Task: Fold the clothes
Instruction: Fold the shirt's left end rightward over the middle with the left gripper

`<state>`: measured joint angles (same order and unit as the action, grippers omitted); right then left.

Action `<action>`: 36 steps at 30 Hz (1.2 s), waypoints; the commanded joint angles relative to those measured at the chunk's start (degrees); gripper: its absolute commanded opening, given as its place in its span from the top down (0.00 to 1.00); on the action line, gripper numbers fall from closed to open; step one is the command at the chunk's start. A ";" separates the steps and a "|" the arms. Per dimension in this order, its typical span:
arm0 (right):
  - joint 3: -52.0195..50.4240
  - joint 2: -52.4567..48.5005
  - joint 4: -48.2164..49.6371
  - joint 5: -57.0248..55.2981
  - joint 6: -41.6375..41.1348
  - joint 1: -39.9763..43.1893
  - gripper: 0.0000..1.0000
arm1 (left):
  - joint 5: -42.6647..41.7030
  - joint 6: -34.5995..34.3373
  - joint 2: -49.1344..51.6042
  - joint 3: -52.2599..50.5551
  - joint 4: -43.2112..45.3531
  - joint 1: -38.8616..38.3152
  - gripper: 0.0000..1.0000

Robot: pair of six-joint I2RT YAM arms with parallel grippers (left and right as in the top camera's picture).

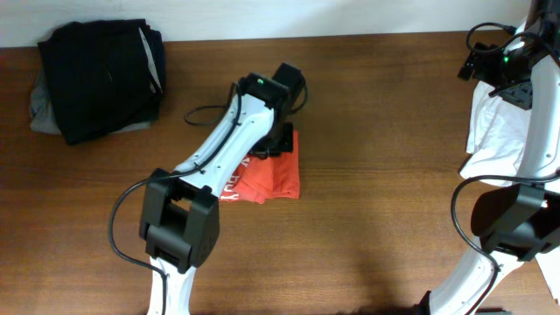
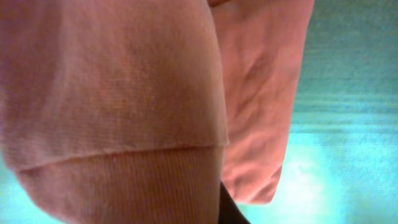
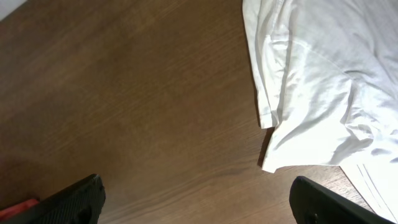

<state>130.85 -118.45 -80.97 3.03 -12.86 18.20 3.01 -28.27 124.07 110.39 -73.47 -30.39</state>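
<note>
- T-shirt (image 1: 276, 179), red-orange and folded small, lies near the middle of the table (image 1: 394, 131), well apart from every edge.
- Left claw (image 1: 282, 140) is raised over the shirt's far edge, at its right-hand corner.
- From the left wrist, shirt cloth (image 2: 112, 81) with a ribbed hem bunches right against the camera; the claw is closed on it, its fingers mostly hidden.
- Right claw (image 3: 196, 202) is spread wide and holds nothing, above bare wood near the right edge, beside a white cloth (image 3: 323, 81).
- Dark pile of clothes (image 1: 96, 79) sits at the far left corner.
</note>
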 commanded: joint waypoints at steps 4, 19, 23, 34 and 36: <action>0.59 0.02 -0.07 0.13 0.20 0.20 0.02 | -2.19 -2.12 -1.18 -6.08 8.61 -0.85 0.82; 0.59 0.02 -0.07 0.13 0.20 0.20 0.02 | -0.81 3.06 -13.92 -0.28 -6.60 3.41 0.01; 0.59 0.02 -0.07 0.13 0.20 0.20 0.02 | -2.38 5.16 -13.73 -8.26 -10.84 7.48 0.01; 0.59 0.02 -0.07 0.13 0.20 0.20 0.02 | -21.77 10.56 -13.73 -30.49 15.65 5.77 0.02; 0.59 0.02 -0.07 0.13 0.20 0.20 0.02 | -23.15 10.56 -13.73 -30.49 17.44 4.68 0.11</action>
<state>130.85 -118.45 -80.99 3.03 -12.84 18.20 -16.86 -18.74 110.59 80.38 -57.76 -23.97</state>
